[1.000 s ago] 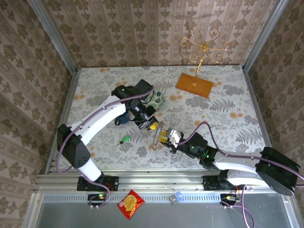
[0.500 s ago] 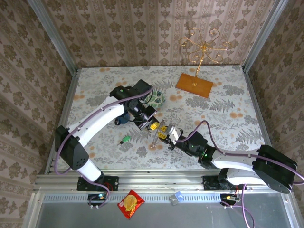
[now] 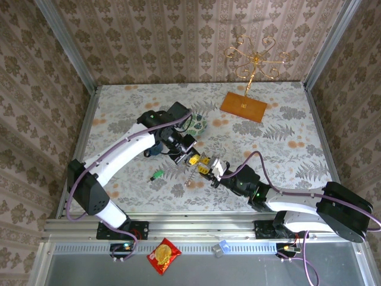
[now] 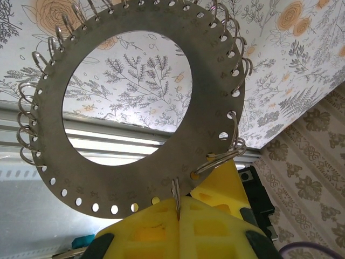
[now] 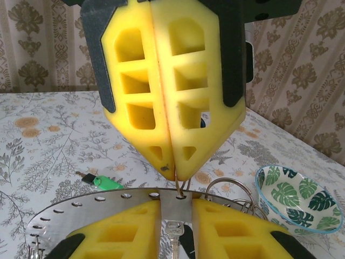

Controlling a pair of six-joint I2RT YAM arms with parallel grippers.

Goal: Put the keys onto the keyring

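left pincer [image 4: 177,208] clamps keyring [image 4: 215,97]; right pincer [image 5: 177,213] moved closer, jaws parting around key [image 5: 172,238], likely about to grip it

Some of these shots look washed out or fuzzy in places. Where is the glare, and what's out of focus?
Left wrist view: the keyring is sharp, the left gripper nearest the lens slightly soft, the table rail through the ring glares white. Right wrist view: even light, the patterned bowl crisp. Top view: soft light, the gold stand casts a faint shadow on the wall.
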